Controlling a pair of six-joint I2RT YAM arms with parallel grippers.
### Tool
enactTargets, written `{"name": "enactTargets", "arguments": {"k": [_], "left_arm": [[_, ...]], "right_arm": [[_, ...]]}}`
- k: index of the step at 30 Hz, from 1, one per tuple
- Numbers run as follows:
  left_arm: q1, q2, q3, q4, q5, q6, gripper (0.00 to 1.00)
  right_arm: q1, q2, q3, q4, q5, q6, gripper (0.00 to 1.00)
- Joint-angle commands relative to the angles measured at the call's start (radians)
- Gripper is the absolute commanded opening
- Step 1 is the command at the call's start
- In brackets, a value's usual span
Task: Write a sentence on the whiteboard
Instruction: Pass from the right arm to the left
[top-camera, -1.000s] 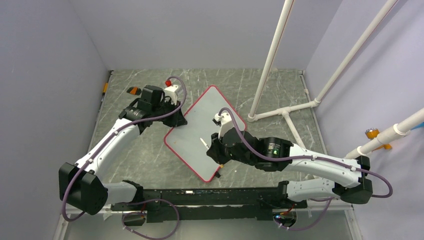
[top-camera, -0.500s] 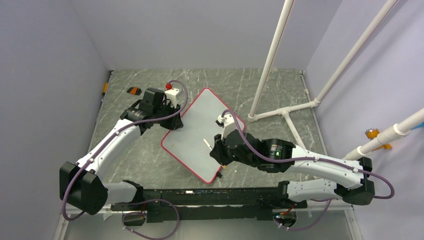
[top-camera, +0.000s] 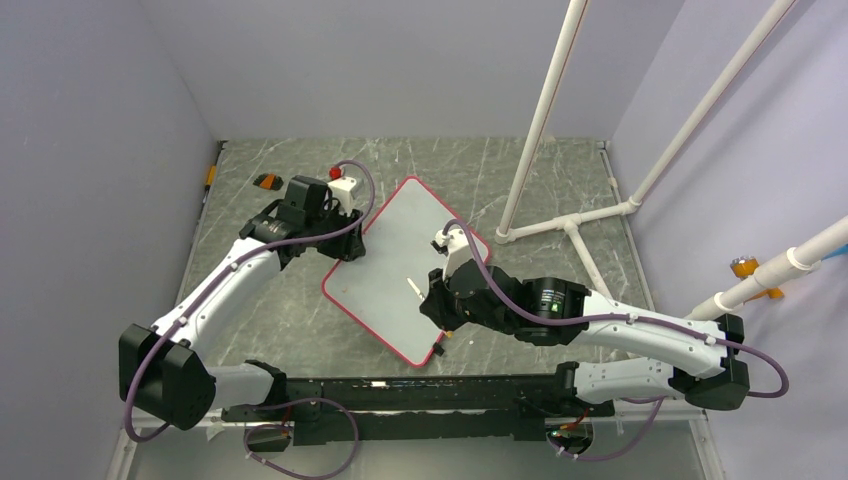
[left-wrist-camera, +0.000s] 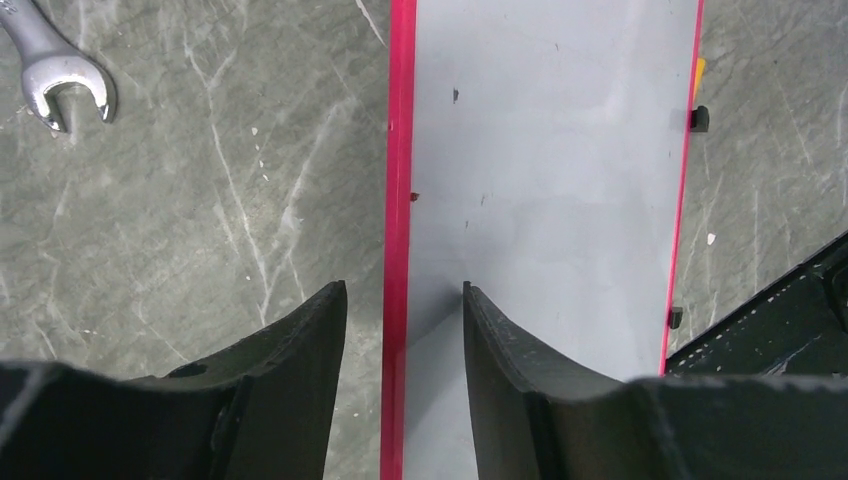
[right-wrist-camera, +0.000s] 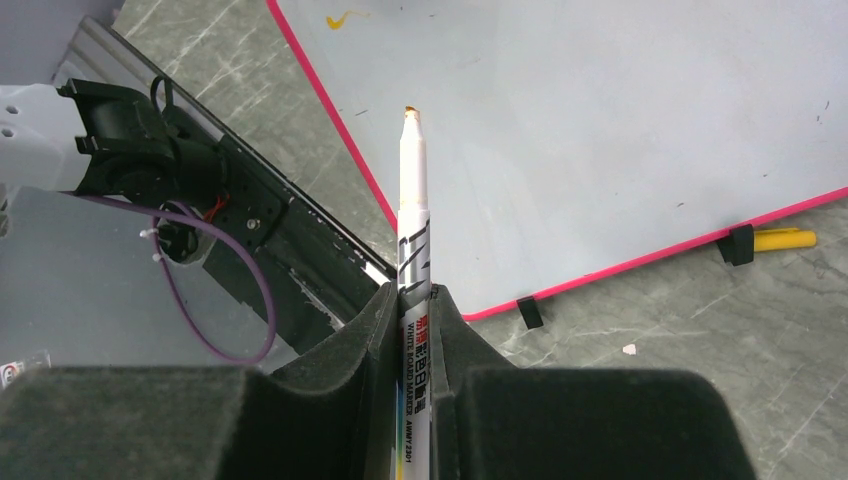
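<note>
Whiteboard (top-camera: 385, 268), marker (right-wrist-camera: 411, 190) in R gripper (right-wrist-camera: 415, 296)

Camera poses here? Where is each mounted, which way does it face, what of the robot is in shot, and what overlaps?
Top external: fixed above and behind the bases, looking down at the table; both arms show, reaching the whiteboard.
Left wrist: on the left arm, looking down past the left gripper, open astride the board's red frame; a wrench lies top left.
Right wrist: on the right arm, looking along the marker clamped in the right gripper.
Shared: all three see the whiteboard.
</note>
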Motion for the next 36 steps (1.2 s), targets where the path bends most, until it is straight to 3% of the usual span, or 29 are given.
{"name": "enactTargets", "arguments": {"k": [1,6,9,12,14,19,21,29,36], "left_arm": [[0.001,-0.039,0.065,-0.012,-0.019,0.021,0.53],[-0.001,-0.085,0.162,-0.064,-0.042,0.047,0.74],[-0.001,-0.122,0.213,-0.086,-0.054,0.071,0.8],[-0.004,-0.171,0.237,-0.085,-0.03,0.139,0.98],[-0.018,-0.22,0.213,-0.052,0.021,0.2,0.99],[-0.062,-0.359,0.11,0.048,0.085,0.332,0.99],[-0.071,-0.401,0.086,0.05,0.187,0.411,0.99],[-0.165,-0.538,0.026,0.084,0.412,0.681,1.0],[-0.3,-0.461,0.128,-0.054,0.341,0.81,0.99]], "right_arm": [[0.0,-0.022,0.011,-0.005,0.028,0.008,0.0],[-0.002,-0.022,0.035,-0.035,0.067,0.012,0.0],[-0.018,-0.014,0.057,-0.082,0.098,0.017,0.0],[-0.062,-0.032,0.073,-0.075,0.059,0.002,0.0],[-0.111,-0.051,0.072,-0.048,-0.01,-0.016,0.0],[-0.309,-0.067,0.072,-0.004,-0.378,-0.08,0.0],[-0.352,-0.051,0.099,-0.017,-0.469,-0.109,0.0],[-0.383,0.042,0.218,-0.04,-0.687,-0.181,0.0],[-0.383,0.139,0.319,-0.078,-0.772,-0.218,0.0]]}}
